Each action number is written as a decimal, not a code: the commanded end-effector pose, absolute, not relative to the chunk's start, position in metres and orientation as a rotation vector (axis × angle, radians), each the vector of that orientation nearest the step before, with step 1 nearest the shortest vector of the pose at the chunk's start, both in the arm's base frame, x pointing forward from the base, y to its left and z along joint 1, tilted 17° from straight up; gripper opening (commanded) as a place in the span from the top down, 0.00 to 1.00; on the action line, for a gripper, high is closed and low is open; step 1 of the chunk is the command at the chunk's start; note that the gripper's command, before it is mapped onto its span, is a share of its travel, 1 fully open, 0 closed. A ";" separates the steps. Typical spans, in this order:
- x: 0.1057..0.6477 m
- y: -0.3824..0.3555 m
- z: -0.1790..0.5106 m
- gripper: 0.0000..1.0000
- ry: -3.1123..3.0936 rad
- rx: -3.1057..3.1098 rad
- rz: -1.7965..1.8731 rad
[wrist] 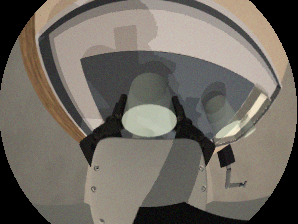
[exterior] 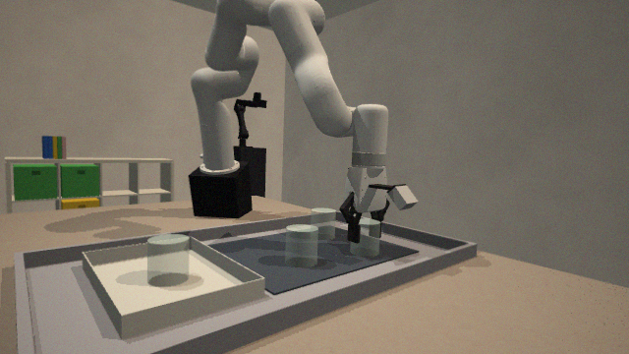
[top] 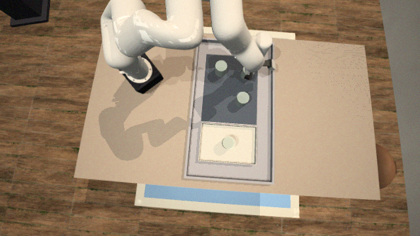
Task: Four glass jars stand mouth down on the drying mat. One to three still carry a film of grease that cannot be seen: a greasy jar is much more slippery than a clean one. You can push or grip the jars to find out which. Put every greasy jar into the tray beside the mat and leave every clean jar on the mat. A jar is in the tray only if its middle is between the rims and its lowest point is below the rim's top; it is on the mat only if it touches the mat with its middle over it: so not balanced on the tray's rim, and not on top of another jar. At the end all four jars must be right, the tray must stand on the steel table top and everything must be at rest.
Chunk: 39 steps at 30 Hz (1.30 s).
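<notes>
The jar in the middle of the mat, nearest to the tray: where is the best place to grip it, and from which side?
Grip the jar across its straight side wall, coming from above with one finger on each side. It stands upright, mouth down, apart from the others, so the top is free. The gripper holds another jar this way.

The white six-joint robot arm (exterior: 314, 74) is rising from its black block base (exterior: 216, 197), arching over and reaching down with its wrist pointing straight at the surface. Its dark two-fingered gripper (exterior: 364, 227) is hanging vertically, with one finger (wrist: 115, 117) at nine o'clock and the other at three o'clock in the wrist view, clamping a pale green translucent glass jar (wrist: 150, 106) between them.
</notes>
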State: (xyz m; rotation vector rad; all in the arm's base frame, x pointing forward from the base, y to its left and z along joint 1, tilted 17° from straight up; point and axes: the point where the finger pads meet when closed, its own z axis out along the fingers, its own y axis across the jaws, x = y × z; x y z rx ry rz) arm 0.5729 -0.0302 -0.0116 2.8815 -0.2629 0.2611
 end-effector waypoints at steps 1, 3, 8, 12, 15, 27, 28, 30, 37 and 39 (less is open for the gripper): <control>0.574 -0.030 -0.010 0.33 -0.263 2.882 0.267; 0.574 -0.030 -0.010 1.00 -0.263 2.882 0.267; 0.574 -0.030 -0.010 1.00 -0.263 2.882 0.267; 0.574 -0.030 -0.010 1.00 -0.263 2.882 0.267; 0.574 -0.030 -0.010 1.00 -0.263 2.882 0.267; 0.570 -0.023 0.018 1.00 -0.263 2.882 0.267; 0.569 -0.022 0.020 1.00 -0.263 2.882 0.267; 0.569 -0.022 0.020 1.00 -0.263 2.882 0.267; 0.567 -0.017 0.038 1.00 -0.263 2.882 0.267; 0.566 -0.016 0.043 1.00 -0.263 2.882 0.267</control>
